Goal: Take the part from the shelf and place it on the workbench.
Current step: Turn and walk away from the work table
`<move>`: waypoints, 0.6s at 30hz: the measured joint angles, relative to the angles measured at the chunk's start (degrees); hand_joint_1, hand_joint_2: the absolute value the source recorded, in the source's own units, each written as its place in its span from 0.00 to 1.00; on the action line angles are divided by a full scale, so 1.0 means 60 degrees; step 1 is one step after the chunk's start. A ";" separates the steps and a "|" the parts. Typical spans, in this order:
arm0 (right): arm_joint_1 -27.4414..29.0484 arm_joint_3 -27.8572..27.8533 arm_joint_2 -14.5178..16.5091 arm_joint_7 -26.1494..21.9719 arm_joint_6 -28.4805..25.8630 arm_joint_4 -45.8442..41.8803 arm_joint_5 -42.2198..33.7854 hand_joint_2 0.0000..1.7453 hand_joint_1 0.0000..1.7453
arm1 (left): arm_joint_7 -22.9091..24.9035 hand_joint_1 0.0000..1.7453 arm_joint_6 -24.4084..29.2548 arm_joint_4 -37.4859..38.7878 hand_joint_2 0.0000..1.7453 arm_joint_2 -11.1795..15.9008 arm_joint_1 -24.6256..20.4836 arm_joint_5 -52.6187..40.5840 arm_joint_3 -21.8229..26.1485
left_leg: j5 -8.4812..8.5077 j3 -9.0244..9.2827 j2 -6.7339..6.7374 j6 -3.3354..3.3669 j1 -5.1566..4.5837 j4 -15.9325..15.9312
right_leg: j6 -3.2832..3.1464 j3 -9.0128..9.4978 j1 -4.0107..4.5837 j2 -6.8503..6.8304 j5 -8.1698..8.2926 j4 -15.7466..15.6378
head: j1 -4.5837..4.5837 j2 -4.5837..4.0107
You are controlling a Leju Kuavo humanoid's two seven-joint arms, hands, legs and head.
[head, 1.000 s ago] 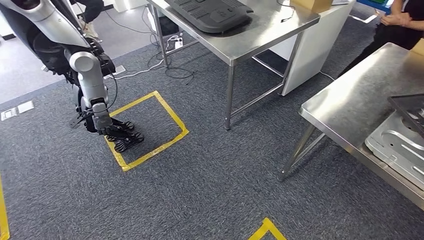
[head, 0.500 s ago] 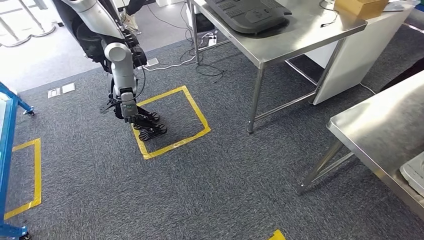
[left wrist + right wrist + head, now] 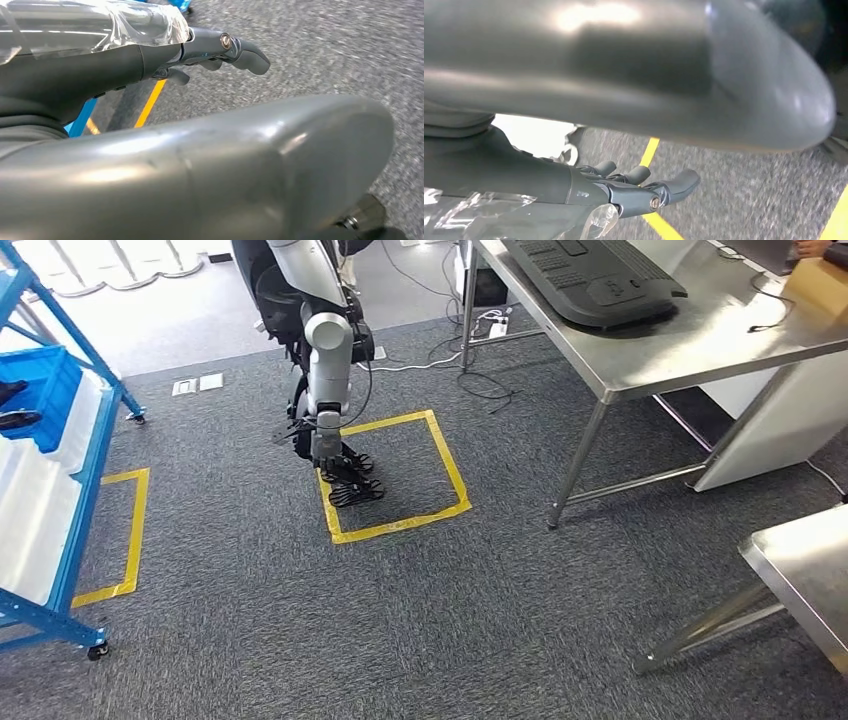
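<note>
The view has swung round: the blue shelf (image 3: 60,490) now shows at the left, the desk (image 3: 650,350) right. Both hands, left (image 3: 350,480) and right (image 3: 639,192), hang empty, fingers apart. I can't make out the part.

Grey carpet tile (image 3: 420,630) covers the floor. A yellow tape square (image 3: 395,475) lies near the centre, a second tape outline (image 3: 115,535) at 9 o'clock. A blue wheeled rack (image 3: 50,470) stands at 9 to 10 o'clock. A stainless steel table (image 3: 650,360) fills 1 to 2 o'clock, with cables (image 3: 485,390) on the floor under it; another steel table corner (image 3: 805,575) sits at 4 o'clock. Paler, brightly lit floor (image 3: 130,310) lies at 11 o'clock.
</note>
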 joint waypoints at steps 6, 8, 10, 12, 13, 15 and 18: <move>-0.0026 0.0068 -0.0007 0.0047 0.0040 0.0000 0.0021 0.00 0.00 | 0.0048 0.00 -0.0029 0.0000 0.00 0.0025 -0.0028 -0.0120 -0.0009 | -0.0084 -0.0233 -0.0262 -0.0302 0.0046 0.0241 | -0.0327 0.0443 -0.0005 0.0190 0.0352 -0.1066 | -0.0015 0.0001; -0.0017 0.0113 -0.0005 0.0058 0.0054 0.0000 0.0026 0.00 0.00 | 0.0066 0.00 -0.0048 0.0000 0.00 0.0033 -0.0055 -0.0147 -0.0011 | -0.0477 -0.0594 0.0336 -0.0369 0.0036 0.1012 | -0.0452 0.0478 0.0010 -0.0088 0.0347 -0.1084 | -0.0044 0.0001; 0.0005 0.0139 -0.0004 0.0079 0.0056 0.0000 0.0027 0.00 0.00 | 0.0101 0.00 -0.0059 0.0000 0.00 0.0035 -0.0120 -0.0168 -0.0015 | -0.1076 -0.1288 0.0688 -0.0415 0.0044 0.2403 | -0.0525 0.0508 0.0070 -0.0396 0.0302 -0.1082 | -0.0066 0.0001; 0.0014 0.0151 -0.0006 0.0110 0.0058 0.0000 0.0025 0.00 0.00 | 0.0145 0.00 -0.0073 0.0000 0.00 0.0036 -0.0139 -0.0188 -0.0025 | -0.1264 -0.1707 0.0732 -0.0405 0.0054 0.3182 | -0.0553 0.0544 0.0122 -0.0686 0.0253 -0.1082 | -0.0069 0.0001; 0.0010 0.0154 -0.0008 0.0124 0.0062 0.0000 0.0024 0.00 0.00 | 0.0159 0.00 -0.0079 0.0000 0.00 0.0039 -0.0134 -0.0203 -0.0035 | -0.1085 -0.1613 0.0753 -0.0373 0.0043 0.2984 | -0.0558 0.0576 0.0137 -0.0817 0.0227 -0.1082 | -0.0070 0.0001; -0.0009 0.0157 -0.0008 0.0135 0.0074 0.0000 0.0016 0.00 0.00 | 0.0164 0.00 -0.0086 0.0000 0.00 0.0050 -0.0139 -0.0233 -0.0053 | -0.0448 -0.0919 0.1057 -0.0234 -0.0047 0.1623 | -0.0552 0.0667 0.0157 -0.1040 0.0163 -0.1087 | -0.0069 0.0001; -0.0033 0.0158 -0.0006 0.0126 0.0088 0.0000 0.0007 0.00 0.00 | 0.0164 0.00 -0.0086 0.0000 0.00 0.0061 -0.0203 -0.0259 -0.0069 | -0.0057 -0.0256 0.1533 -0.0040 -0.0262 0.0265 | -0.0457 0.0768 0.0195 -0.1306 0.0052 -0.1096 | -0.0065 0.0001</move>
